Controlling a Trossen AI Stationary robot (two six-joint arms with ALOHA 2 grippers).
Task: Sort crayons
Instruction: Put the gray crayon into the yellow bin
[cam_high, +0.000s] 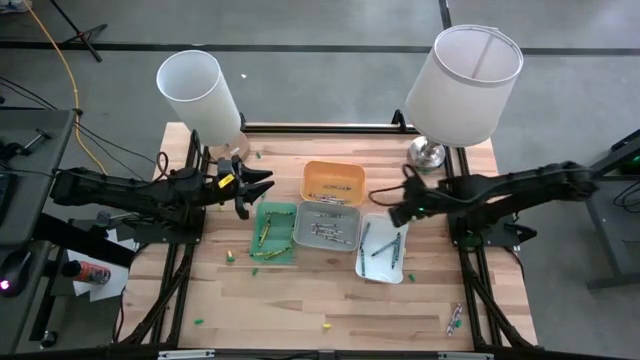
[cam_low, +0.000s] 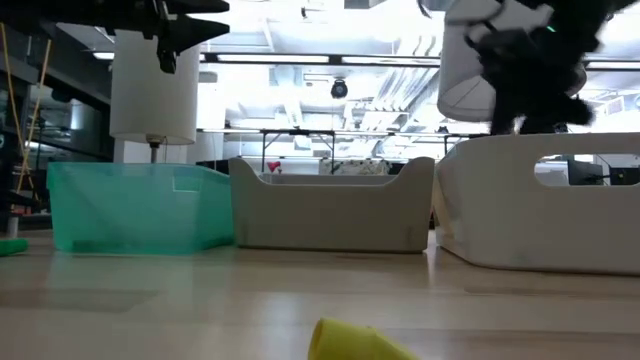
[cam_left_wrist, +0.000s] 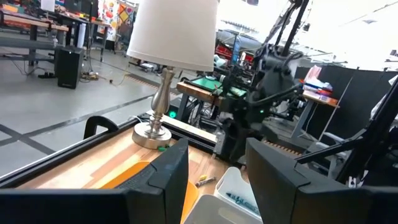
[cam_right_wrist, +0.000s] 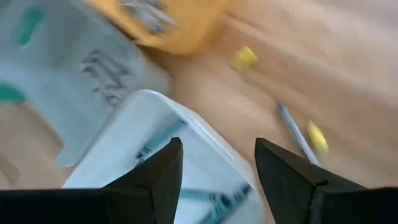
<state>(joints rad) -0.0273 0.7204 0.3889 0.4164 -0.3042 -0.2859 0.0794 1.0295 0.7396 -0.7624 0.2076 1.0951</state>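
Four small trays stand mid-table: orange (cam_high: 333, 180), green (cam_high: 272, 232), grey (cam_high: 325, 225) and white (cam_high: 383, 250). Each holds crayons, among them dark teal ones (cam_high: 388, 245) lying in the white tray. Loose crayons lie on the wood: a yellow one (cam_high: 326, 325) near the front edge, a green one (cam_high: 199, 321) and a small cluster (cam_high: 455, 318) at the front right. My left gripper (cam_high: 255, 185) hovers open beyond the green tray's far left corner. My right gripper (cam_right_wrist: 217, 168) hangs open above the white tray's far end, with nothing between its fingers.
Two white-shaded lamps stand at the far corners, one on the left (cam_high: 200, 90) and one on the right (cam_high: 462, 80) with a metal base (cam_high: 428, 152). A yellow crayon (cam_low: 355, 342) lies close to the low camera. Bare wood stretches along the near half of the table.
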